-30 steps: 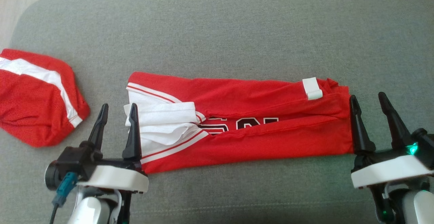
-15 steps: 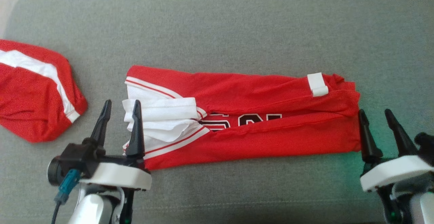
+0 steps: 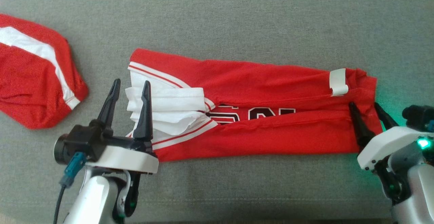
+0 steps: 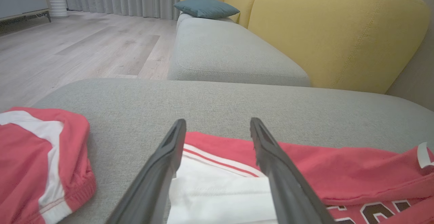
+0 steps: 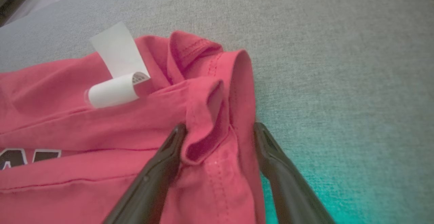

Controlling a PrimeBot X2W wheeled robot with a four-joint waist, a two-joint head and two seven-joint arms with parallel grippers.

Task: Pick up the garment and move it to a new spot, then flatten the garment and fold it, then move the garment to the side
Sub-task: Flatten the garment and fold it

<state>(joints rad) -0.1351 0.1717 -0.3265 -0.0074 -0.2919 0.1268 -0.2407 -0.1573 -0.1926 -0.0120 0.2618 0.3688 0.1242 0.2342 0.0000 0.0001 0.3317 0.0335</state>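
Plenty of bare cushion beyond far edge of garment; long axis left–right. Left gripper wide open astride white end, right gripper likewise astride hem; nothing held.

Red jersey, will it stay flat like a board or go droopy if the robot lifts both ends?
Probably droopy: the red jersey lies in soft folds, so its middle should sag. It looks thin, likely light. Loose layers by the right hand may slip apart.
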